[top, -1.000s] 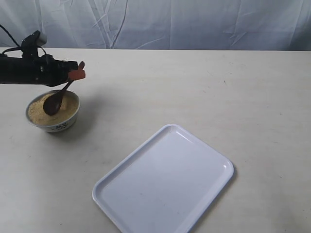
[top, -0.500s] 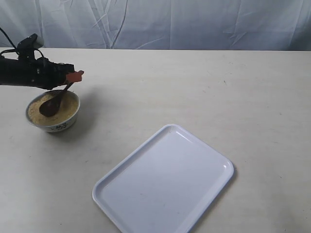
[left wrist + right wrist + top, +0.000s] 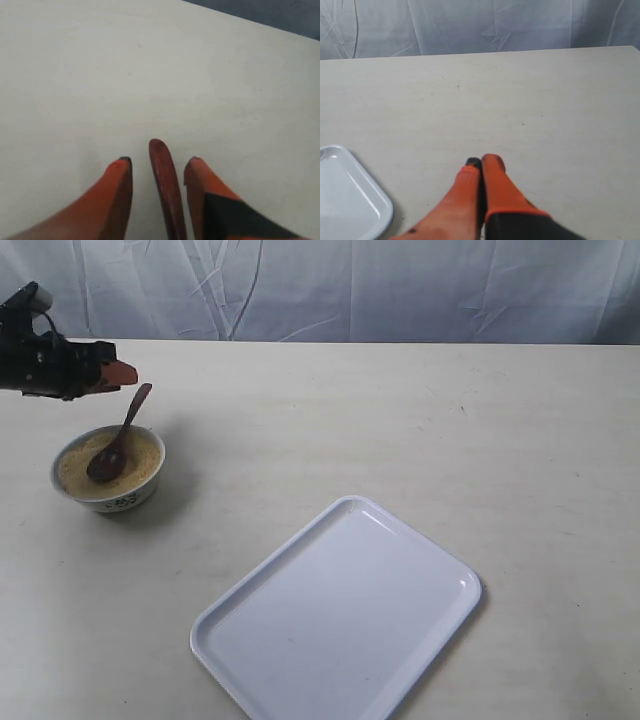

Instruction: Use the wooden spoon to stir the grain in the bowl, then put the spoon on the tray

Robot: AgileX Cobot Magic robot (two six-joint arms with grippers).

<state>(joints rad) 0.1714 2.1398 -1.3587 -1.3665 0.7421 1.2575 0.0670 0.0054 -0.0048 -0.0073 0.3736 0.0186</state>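
The small white bowl (image 3: 128, 500) stands at the left of the table, filled with yellow-tan grain (image 3: 142, 453). The dark wooden spoon (image 3: 118, 445) rests with its scoop in the grain and its handle leaning up over the far rim. My left gripper (image 3: 122, 374) hovers open just above and left of the handle tip, not touching it. In the left wrist view the spoon handle (image 3: 166, 187) lies between the spread fingers of the left gripper (image 3: 158, 160), with gaps on both sides. The white tray (image 3: 340, 625) lies bare at front centre. My right gripper (image 3: 482, 161) is shut on nothing.
A pale cloth backdrop (image 3: 350, 285) hangs behind the table's far edge. One rounded corner of the tray (image 3: 350, 195) shows in the right wrist view, beside the right gripper. The right arm is outside the exterior view.
My left gripper has let go of the spoon and drawn back to the left and up. The spoon now stays in the bowl on its own, handle leaning on the rim.
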